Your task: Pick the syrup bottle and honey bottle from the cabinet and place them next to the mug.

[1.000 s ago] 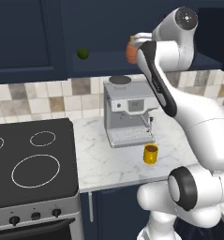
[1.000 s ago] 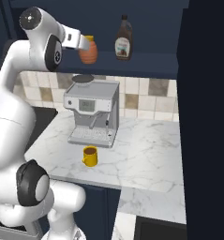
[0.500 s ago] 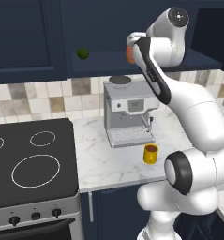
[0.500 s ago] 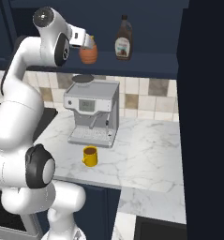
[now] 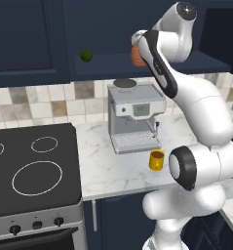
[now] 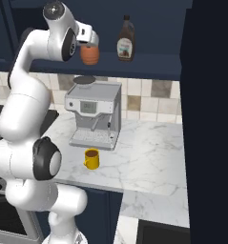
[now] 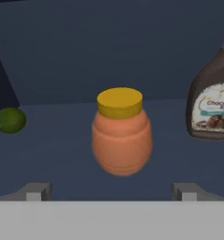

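The honey bottle (image 7: 121,136), squat, orange and ribbed with a yellow lid, stands on the shelf of the navy cabinet (image 6: 134,66). It sits centred just ahead of my open gripper (image 7: 111,192), with the fingertips (image 7: 36,192) wide apart and touching nothing. From the right base view the gripper (image 6: 88,44) hovers right in front of the honey bottle (image 6: 90,55). The tall brown syrup bottle (image 6: 126,45) stands to its right on the same shelf, and its pale label (image 7: 211,105) shows. The yellow mug (image 6: 91,158) rests on the marble counter in front of the coffee machine.
A green lime (image 7: 10,120) lies on the shelf left of the honey bottle. A grey coffee machine (image 5: 135,117) stands on the counter under the shelf. A black stove top (image 5: 30,166) is at the left. A tall dark panel (image 6: 213,119) bounds the right side.
The arm has stretched up and forward, bringing the hand close to the honey bottle on the shelf. The jaws stay open; the bottles and the mug have not moved.
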You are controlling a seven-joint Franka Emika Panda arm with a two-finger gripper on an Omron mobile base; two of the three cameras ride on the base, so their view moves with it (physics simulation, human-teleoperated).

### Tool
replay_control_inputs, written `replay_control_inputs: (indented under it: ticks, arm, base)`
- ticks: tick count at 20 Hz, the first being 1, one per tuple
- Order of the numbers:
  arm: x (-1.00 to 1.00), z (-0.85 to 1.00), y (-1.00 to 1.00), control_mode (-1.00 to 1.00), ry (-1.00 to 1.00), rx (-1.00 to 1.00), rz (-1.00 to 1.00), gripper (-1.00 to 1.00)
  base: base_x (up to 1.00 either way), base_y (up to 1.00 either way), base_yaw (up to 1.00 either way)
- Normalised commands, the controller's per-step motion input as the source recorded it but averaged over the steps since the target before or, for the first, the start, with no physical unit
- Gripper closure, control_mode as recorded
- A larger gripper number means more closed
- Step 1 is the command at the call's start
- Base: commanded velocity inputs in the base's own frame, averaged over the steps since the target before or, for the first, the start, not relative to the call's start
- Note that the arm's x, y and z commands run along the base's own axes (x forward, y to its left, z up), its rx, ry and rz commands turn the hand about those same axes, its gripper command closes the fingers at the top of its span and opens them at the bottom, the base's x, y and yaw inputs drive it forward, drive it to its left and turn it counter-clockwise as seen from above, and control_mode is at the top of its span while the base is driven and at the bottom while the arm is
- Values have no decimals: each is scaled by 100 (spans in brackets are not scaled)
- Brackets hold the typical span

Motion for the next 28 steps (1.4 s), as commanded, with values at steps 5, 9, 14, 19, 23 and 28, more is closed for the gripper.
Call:
replay_control_inputs:
  ticks: [5,9,14,19,23,28]
  arm:
    - [26,0,-2,-100,0,-2,0,-100]
    - [28,-1,-5,-100,0,-2,0,-100]
    - [26,-5,0,-100,0,-3,-1,-100]
    - [34,0,0,-100,0,-2,0,-100]
    - [37,0,0,-100,0,-1,0,-100]
    - [33,0,0,-100,0,0,0,-100]
  base:
    - [0,0,0]
    - [0,0,0]
    - [0,0,0]
    - [0,0,0]
    - [0,0,0]
    - [0,0,0]
